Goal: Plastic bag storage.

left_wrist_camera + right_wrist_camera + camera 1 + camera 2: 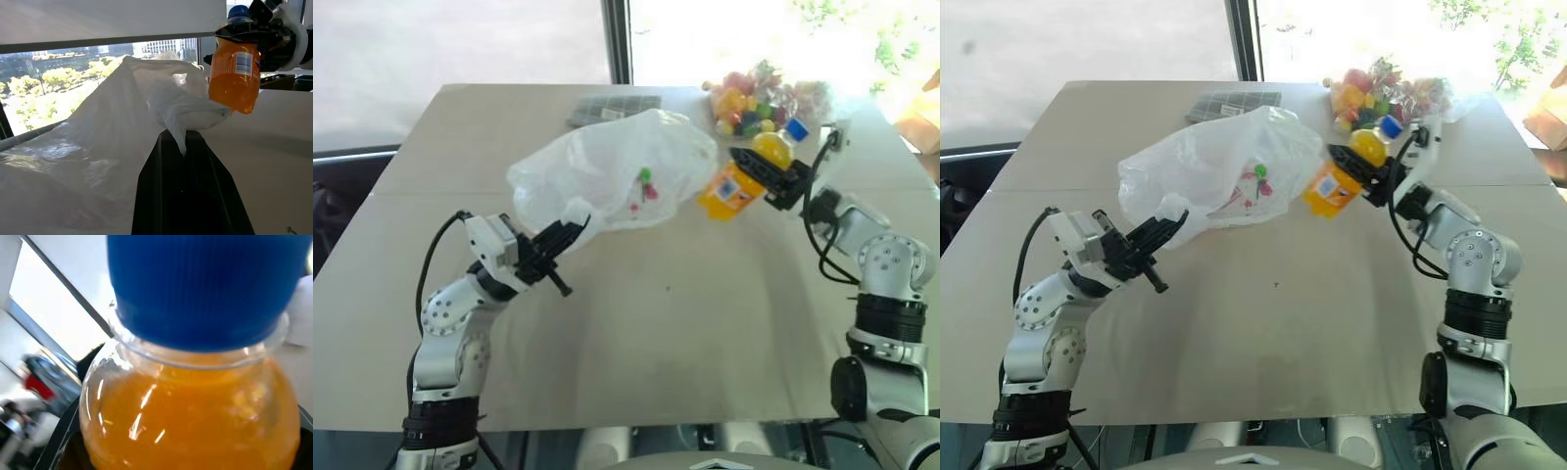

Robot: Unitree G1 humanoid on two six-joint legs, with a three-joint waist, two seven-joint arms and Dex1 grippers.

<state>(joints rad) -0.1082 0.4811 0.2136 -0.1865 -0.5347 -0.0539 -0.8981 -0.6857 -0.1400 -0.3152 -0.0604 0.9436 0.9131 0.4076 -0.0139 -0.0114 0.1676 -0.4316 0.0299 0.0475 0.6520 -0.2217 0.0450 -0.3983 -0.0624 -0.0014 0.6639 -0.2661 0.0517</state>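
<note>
Left eye view gives you the plastic bag [612,176] puffed up over the middle of the table [705,323], translucent white with small red and green marks showing through its near side; its lower left corner is twisted into a thin tail that runs into your left gripper [570,233]; the left wrist view shows that tail pinched between the two black fingers [161,196], which are closed together on the film, with the rest of the bag spreading up and away from them; your left arm reaches in from the table's near left, gripper angled toward the bag. Just beside the bag's right edge you have the orange bottle [744,176], tilted, blue cap [796,128] up and away, label toward the bag, lifted off the table; your right gripper [766,168] is clamped around its upper body below the cap, and the right wrist view shows cap and orange liquid pressed close between the fingers. Behind the bottle, at the far edge, a clear bag of colourful candies [759,96] lies on the table; a dark flat pack [612,110] lies behind the plastic bag.
</note>
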